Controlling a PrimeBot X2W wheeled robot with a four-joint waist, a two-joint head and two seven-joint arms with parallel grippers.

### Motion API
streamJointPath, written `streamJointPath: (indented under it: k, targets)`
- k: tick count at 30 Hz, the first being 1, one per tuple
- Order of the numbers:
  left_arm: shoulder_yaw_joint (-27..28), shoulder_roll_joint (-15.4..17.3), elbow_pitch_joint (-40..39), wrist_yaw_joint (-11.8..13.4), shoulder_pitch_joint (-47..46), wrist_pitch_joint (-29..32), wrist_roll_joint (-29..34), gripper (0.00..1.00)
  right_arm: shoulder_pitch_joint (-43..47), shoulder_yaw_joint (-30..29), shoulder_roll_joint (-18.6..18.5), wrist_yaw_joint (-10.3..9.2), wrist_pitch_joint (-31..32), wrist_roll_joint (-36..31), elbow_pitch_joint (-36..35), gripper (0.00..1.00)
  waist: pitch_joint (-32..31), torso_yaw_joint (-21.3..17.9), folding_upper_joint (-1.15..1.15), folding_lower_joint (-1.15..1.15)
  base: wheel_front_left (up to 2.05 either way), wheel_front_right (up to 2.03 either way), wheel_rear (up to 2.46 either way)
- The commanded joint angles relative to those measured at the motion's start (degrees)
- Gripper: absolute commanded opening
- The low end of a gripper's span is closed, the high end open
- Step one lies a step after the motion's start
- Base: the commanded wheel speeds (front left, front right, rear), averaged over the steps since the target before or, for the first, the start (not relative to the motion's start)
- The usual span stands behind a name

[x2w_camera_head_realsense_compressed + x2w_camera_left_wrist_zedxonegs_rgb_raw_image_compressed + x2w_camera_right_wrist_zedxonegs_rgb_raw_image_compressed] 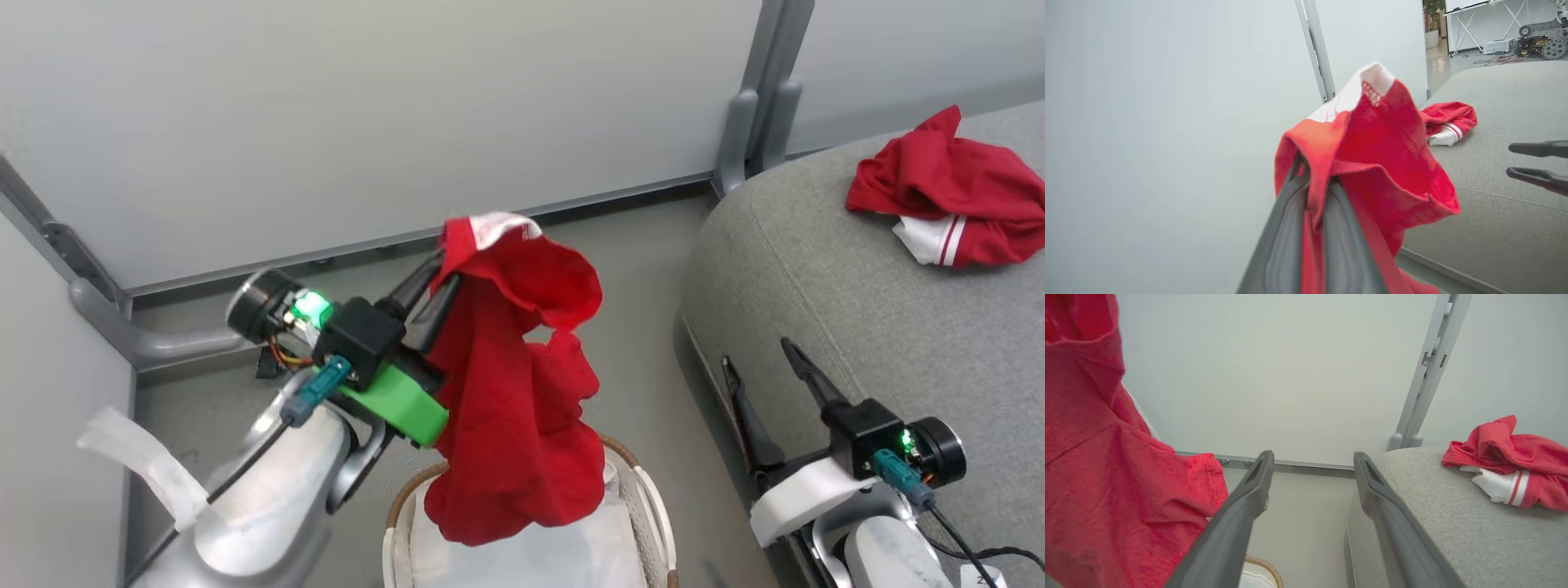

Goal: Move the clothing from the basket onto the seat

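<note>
Pale wall behind. Got the left gripper clamped on a red shirt dangling below it over the basket; right gripper apart, empty. Could snag on it swinging toward the sofa.

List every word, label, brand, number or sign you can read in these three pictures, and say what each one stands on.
No text can be read for certain.
White tag by the right arm's cable: a dark mark, cut off by the picture's edge, unreadable.
Hanging garment: no print shows.
Crumpled garment on the seat: stripes, no lettering.
Basket: no label shows.
</note>
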Motion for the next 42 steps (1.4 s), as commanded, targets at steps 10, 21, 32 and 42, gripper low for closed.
streamJointPath:
  k: [10, 21, 32, 42]
  targets:
    - [-4.02, 4.92, -4.24, -0.22, -13.38, 2.57, -3.02, 0.0, -1.1, 7.32, -0.19, -0.08, -0.13, 0.43, 0.84, 1.0, -2.73, 2.78, 0.0, 0.0, 0.0, 0.0, 0.0]
    - [-8.44, 6.73, -4.92, -0.24, -21.28, 3.67, -5.71, 0.0, -6.11, 14.84, -0.21, -0.08, -0.12, -1.11, 2.24, 1.0, -2.6, 2.47, 0.0, 0.0, 0.0, 0.0, 0.0]
    - [-12.13, 6.01, -6.26, -0.24, -24.63, 3.07, -7.04, 0.0, -11.18, 18.11, -0.2, -0.08, -0.12, -1.31, 3.27, 1.0, -2.99, 3.14, 0.0, 0.0, 0.0, 0.0, 0.0]
    - [-14.68, 4.8, -8.83, -0.24, -26.2, 3.0, -8.13, 0.0, -18.33, 23.01, -0.19, -0.08, -0.12, -1.14, 8.63, 1.0, -3.3, 4.44, 0.0, 0.0, 0.0, 0.0, 0.0]
